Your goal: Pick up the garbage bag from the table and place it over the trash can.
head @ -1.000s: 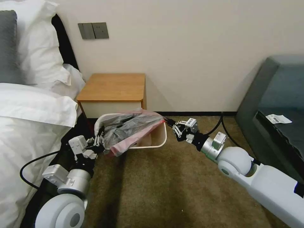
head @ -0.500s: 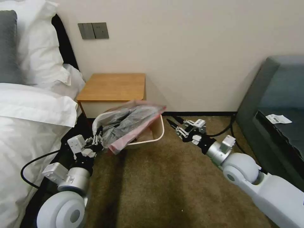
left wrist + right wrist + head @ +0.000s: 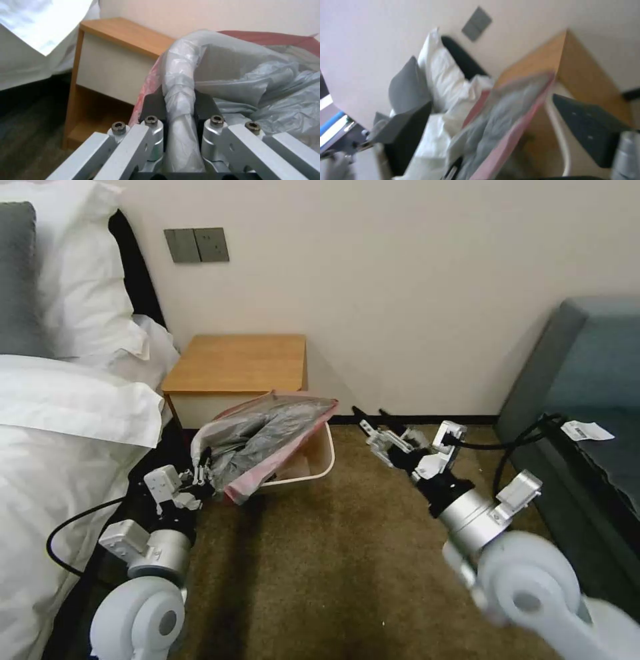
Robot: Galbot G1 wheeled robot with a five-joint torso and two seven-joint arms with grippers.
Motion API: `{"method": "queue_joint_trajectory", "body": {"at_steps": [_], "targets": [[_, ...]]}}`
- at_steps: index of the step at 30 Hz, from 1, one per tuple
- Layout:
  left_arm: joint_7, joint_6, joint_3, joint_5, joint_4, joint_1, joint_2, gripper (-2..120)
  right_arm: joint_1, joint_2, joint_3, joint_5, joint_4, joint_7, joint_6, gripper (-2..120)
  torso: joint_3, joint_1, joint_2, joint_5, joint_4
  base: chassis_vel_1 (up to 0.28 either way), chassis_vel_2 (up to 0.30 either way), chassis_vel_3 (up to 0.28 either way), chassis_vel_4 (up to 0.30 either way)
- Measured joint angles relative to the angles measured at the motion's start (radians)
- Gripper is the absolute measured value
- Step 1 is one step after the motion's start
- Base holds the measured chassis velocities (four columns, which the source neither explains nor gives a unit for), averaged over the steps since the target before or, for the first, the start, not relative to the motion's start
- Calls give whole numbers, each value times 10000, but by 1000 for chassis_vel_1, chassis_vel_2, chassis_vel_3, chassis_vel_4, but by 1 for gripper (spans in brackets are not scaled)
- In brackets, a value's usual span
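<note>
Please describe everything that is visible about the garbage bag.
The garbage bag is thin, crinkly, translucent grey plastic with a pink-red band along its mouth. It lies crumpled over the trash can, covering the robot's-left side; the other side's rim is bare. The left gripper is shut on bag and rim together. The right gripper is open, apart from it.

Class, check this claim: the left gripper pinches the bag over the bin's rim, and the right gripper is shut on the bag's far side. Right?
Partly. The head view shows the right gripper open, apart from the bag. The left gripper does pinch it over the bin rim.
</note>
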State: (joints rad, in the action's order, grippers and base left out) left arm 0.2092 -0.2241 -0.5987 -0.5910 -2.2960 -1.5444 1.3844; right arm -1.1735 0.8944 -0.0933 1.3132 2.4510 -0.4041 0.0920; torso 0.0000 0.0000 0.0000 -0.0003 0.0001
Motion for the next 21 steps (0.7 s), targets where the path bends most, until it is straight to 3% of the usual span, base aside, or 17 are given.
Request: {"method": "queue_joint_trajectory", "body": {"at_steps": [6,11,21], "targets": [[-92,377,106,252,-70,-96,176,11,506,229,705,64,-432,213,259,96,0,0,0,3,0,0,0,0,0],[-439,983,178,562,153,-76,351,11,1249,953,1755,201,-1093,726,217,94,0,0,0,1,1,0,0,0,0],[-673,1240,185,813,165,-235,484,11,2086,1671,2734,1,-2219,585,179,94,1,0,0,3,0,0,0,0,0]]}}
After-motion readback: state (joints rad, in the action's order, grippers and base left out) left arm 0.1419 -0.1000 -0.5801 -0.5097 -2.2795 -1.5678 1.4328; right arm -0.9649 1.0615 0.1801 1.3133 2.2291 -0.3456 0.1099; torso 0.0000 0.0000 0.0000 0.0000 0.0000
